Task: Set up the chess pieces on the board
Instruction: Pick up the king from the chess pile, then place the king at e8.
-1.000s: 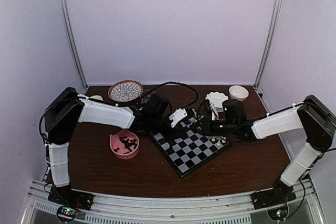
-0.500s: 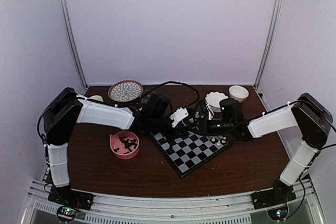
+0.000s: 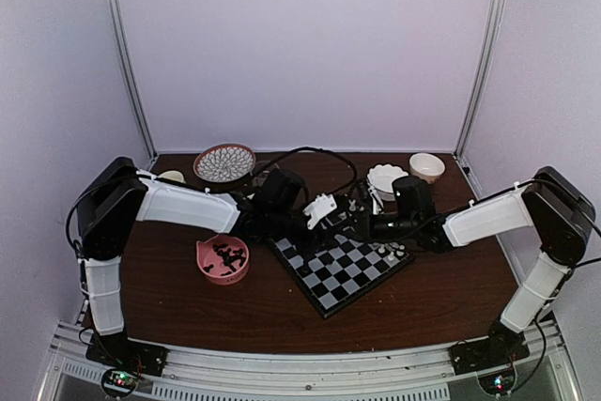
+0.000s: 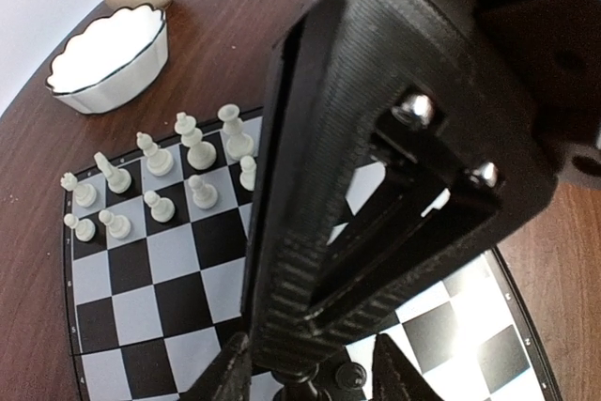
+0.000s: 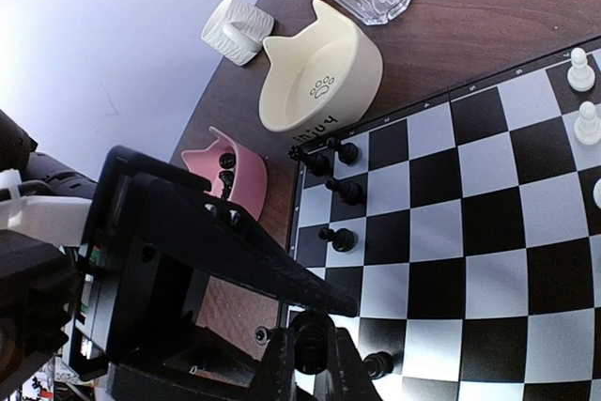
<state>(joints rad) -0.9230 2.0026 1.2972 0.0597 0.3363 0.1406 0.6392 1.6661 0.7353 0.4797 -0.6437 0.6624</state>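
The right gripper (image 5: 310, 343), at the bottom of its wrist view, is pinched narrow on a tiny black plastic chessman (image 5: 310, 324). The left gripper (image 4: 310, 371) stands with jaws spread around that same tip, which looks like a pass between arms. Beyond, on the flat black-and-light-grey checked board (image 5: 488, 223), other black chessmen (image 5: 348, 192) stand along its upper-left edge, and more wait in the pink cat-eared bowl (image 5: 246, 192) left of it.
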